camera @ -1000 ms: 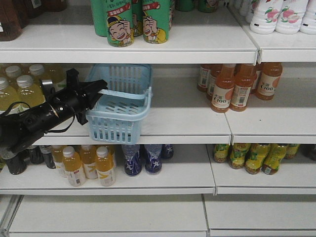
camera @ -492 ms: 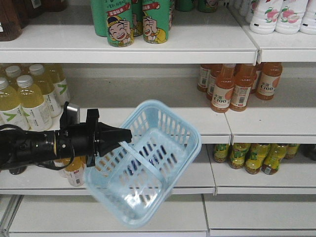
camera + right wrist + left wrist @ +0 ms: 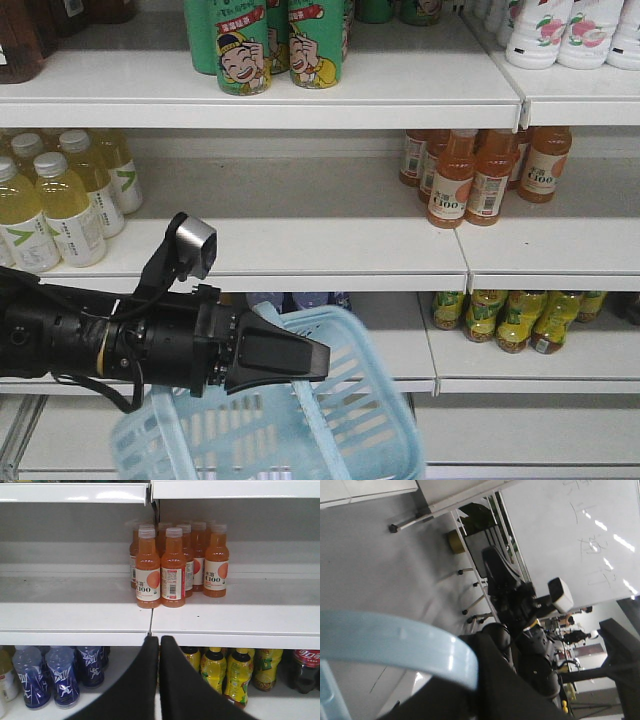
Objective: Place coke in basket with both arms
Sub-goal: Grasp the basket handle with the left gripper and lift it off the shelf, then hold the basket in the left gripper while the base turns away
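While left arm (image 3: 100, 340) jaws clamp its handle, basket (image 3: 375, 405) hangs tilted before lower shelf edge (image 3: 520, 386). Right arm (image 3: 137, 685) jaws together.

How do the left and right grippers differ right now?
The left gripper is clamped on the basket handle; the right gripper is closed on nothing. The left one points sideways along the shelves; the right one faces the orange bottles head-on. Both are black wedges.
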You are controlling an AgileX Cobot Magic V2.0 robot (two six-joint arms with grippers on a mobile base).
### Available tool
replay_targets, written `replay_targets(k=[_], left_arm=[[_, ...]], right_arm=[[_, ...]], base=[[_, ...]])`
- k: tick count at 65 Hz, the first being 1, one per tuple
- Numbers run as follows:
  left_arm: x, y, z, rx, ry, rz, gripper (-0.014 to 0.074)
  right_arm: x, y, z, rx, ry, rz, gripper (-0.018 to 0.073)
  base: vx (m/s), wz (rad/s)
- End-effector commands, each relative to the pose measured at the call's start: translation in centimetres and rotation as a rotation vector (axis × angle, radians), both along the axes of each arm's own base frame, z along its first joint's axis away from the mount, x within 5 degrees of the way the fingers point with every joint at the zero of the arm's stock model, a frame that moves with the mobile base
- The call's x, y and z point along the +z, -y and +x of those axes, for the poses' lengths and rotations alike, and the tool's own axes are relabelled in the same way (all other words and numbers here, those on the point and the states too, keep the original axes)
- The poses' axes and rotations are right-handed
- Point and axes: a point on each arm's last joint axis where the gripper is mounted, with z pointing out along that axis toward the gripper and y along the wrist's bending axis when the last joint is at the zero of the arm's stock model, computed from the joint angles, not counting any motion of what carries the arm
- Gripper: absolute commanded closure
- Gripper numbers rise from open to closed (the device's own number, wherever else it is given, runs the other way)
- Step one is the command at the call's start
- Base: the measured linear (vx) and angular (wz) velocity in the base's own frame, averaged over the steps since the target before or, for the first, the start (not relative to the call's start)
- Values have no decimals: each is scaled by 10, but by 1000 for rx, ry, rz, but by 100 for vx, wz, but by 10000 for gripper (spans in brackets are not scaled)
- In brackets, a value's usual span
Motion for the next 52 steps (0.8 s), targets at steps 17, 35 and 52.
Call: replay_targets(k=[17,35,52], left_arm=[[49,14,-44,-235,75,-225,604],[59,14,-53,-252,108,-243,604],[65,12,-55,-215,146,-232,604]], right_arm=[[5,-1,0,10,72,-17,564],[5,-1,0,10,73,-17,564],[5,-1,0,10,73,-17,564]], base=[[0,0],[0,0],[0,0]])
